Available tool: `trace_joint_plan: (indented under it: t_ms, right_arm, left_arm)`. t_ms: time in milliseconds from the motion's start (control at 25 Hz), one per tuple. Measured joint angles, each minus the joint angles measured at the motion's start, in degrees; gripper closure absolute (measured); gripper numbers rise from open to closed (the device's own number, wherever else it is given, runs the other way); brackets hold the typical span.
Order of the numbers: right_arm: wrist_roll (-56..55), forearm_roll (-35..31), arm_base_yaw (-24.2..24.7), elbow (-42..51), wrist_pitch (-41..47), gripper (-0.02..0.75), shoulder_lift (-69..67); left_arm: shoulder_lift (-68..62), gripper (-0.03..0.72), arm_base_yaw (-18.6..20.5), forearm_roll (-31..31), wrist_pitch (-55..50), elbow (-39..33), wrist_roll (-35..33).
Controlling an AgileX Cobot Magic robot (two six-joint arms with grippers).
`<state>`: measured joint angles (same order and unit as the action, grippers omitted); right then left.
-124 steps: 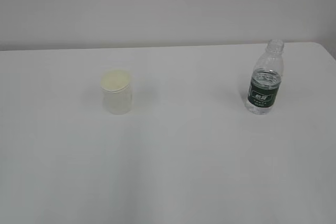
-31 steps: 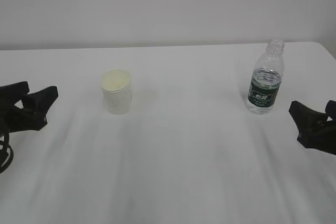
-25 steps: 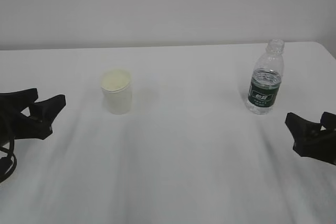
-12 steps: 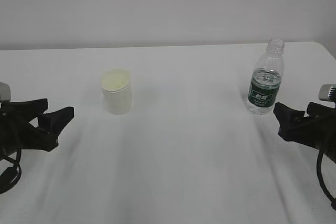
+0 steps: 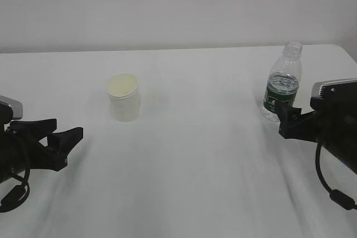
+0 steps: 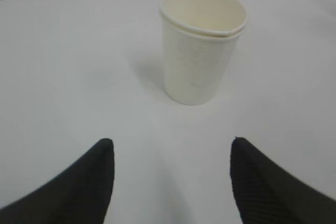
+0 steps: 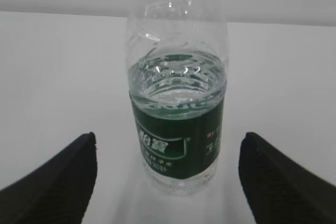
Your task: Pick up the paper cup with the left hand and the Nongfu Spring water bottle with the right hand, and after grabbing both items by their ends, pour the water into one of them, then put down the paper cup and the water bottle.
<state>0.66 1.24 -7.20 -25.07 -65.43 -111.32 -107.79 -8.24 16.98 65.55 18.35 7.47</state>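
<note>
Both spread grippers, left (image 6: pixel 170 179) and right (image 7: pixel 168 174), have advanced toward one paper cup (image 6: pixel 202 45) and one bottle (image 7: pixel 178 95).

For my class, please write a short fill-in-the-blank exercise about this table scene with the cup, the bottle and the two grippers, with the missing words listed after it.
1. The paper cup stands upright on the ____ table.
2. The label band on the water bottle is dark ____.
3. The water reaches just above the top of the ____.
4. The left gripper has its jaws ____, apart from the cup.

Missing words: white; green; label; open
</note>
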Motion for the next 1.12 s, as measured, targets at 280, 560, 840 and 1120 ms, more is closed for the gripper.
trace_joint_plan:
  t_ms: [280, 560, 840, 1120]
  right_arm:
    - [2.34, 0.09, 0.0, -5.0, 0.0, 0.068, -4.94]
    - [1.74, 0.09, 0.0, -7.75, 0.0, 0.067, -7.59]
    - [-1.51, -0.01, 0.0, -11.34, 0.0, 0.067, -9.98]
    - [-3.6, -1.24, 0.0, -14.87, 0.0, 0.067, -13.76]
  left_arm:
    - [0.0, 0.194, 0.0, 0.65, 0.0, 0.24, 0.0]
    - [-0.25, 0.194, 0.0, 2.18, 0.0, 1.9, 0.0]
    - [-2.4, 0.194, 0.0, 3.03, 0.03, 2.27, 0.0]
    - [-3.26, 0.194, 0.0, 3.34, 0.03, 2.27, 0.0]
